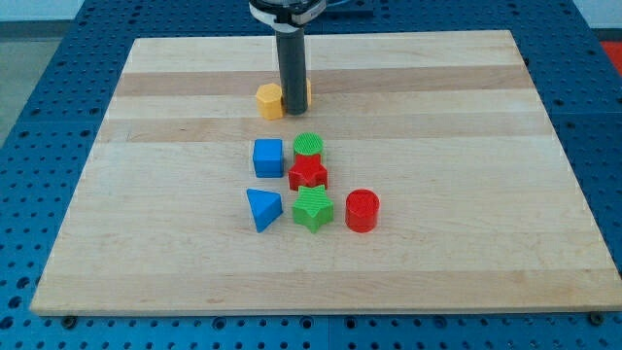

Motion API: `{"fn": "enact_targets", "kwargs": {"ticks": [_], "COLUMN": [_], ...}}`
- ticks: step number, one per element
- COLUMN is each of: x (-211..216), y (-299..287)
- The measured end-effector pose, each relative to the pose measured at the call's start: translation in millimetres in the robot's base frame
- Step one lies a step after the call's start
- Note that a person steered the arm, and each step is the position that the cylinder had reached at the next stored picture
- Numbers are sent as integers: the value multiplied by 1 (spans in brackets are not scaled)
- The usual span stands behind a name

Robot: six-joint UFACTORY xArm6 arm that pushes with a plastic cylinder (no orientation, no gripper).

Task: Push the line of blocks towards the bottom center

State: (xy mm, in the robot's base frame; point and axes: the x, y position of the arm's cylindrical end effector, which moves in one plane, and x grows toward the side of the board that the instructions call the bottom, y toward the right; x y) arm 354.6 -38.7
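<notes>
My tip stands near the view's top centre, just right of a yellow hexagon block and in front of a second yellow block that the rod mostly hides. Below them lie a blue cube, a green cylinder, a red star, a green star, a blue triangle and a red cylinder. The green cylinder, red star and green star run in a rough line down the view's middle. My tip is above that cluster and apart from it.
The blocks rest on a light wooden board. A blue perforated table surrounds the board on all sides. The arm's body enters from the view's top.
</notes>
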Motion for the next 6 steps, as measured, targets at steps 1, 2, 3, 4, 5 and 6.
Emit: {"fn": "enact_targets", "kwargs": {"ticks": [1, 2, 3, 4, 5, 6], "x": [27, 63, 71, 71, 85, 104], "y": [16, 17, 14, -5, -15, -15]}}
